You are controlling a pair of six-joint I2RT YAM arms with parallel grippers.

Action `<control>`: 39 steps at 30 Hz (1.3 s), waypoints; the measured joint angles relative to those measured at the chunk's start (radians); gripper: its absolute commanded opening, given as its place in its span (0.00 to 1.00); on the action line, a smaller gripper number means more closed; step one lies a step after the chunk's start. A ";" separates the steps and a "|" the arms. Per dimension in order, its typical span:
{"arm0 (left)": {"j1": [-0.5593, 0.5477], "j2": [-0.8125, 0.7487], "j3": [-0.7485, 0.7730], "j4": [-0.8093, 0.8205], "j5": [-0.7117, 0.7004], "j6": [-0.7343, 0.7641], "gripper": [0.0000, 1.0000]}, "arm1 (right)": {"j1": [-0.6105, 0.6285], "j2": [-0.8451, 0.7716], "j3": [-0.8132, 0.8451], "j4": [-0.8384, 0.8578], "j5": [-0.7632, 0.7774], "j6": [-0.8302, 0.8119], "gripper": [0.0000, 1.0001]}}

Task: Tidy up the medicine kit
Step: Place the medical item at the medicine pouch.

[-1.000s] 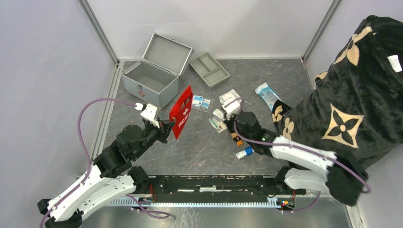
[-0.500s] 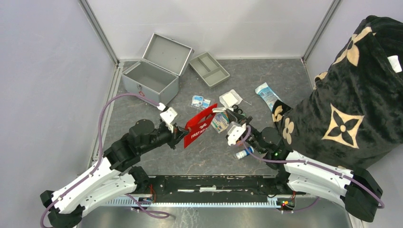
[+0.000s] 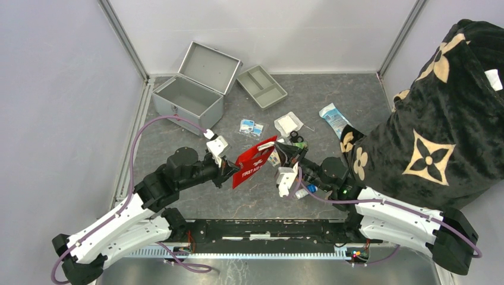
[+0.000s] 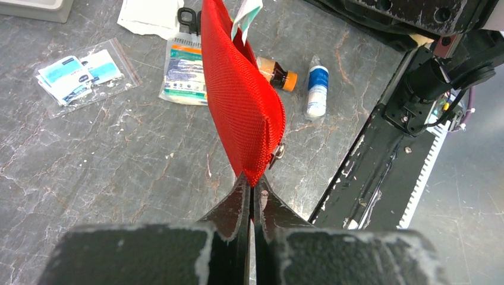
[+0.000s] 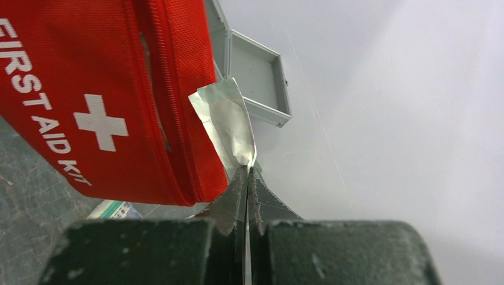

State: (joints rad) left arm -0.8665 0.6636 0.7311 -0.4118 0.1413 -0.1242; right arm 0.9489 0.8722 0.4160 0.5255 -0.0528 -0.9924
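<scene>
While the left gripper (image 4: 252, 181) is clamped tight on the near corner of the red pouch (image 3: 257, 159), the pouch hangs off the worktop (image 3: 350, 95) near its middle, held on edge, with its white cross and "FIRST AID KIT" lettering facing the right arm. A small metal zip pull shows just beside the pinched corner in the left wrist view.

The right gripper (image 5: 246, 172) is closed on one end of a thin silvery foil sachet (image 5: 226, 122). The sachet's other end lies against the edge of the pouch; whether it is inside the pouch cannot be told.

The medicine kit (image 3: 187, 100) sits on the far left of the worktop, close to the corner post, with its hinged lid standing open and leaning back. It is well apart from both grippers. Just to its right lies a shallow grey divided tray (image 3: 261, 86).

Loose items lie on the worktop beyond and below the pouch: a clear bag of blue-and-white packets (image 3: 251, 126), a white gauze packet (image 3: 288, 123), a blue-and-white wrapper (image 3: 333, 119) farther right, an amber bottle with an orange cap (image 4: 276, 74), and a small white bottle with a blue label (image 4: 317, 86) beside it. A black cloth with beige flower shapes (image 3: 440, 119) fills the right side.
</scene>
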 measured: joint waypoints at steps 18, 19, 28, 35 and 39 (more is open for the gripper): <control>0.000 0.016 0.001 0.000 0.000 0.000 0.02 | 0.000 0.000 0.003 -0.168 -0.014 -0.087 0.00; 0.000 0.016 0.001 0.000 0.000 0.000 0.02 | 0.000 0.000 0.003 -0.172 -0.013 -0.091 0.00; 0.000 0.016 0.001 0.001 0.001 0.000 0.02 | 0.006 0.011 0.006 -0.187 -0.037 -0.101 0.00; 0.000 0.021 0.001 0.003 0.021 0.000 0.02 | 0.026 0.066 0.048 -0.188 -0.117 -0.063 0.01; 0.000 0.023 0.001 0.003 0.027 0.000 0.02 | 0.026 0.076 0.074 -0.191 -0.173 -0.020 0.03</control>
State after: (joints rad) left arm -0.8665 0.6868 0.7319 -0.4084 0.1680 -0.1242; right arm 0.9752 0.9478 0.4904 0.3347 -0.2260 -1.0126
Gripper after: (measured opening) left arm 0.045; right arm 0.016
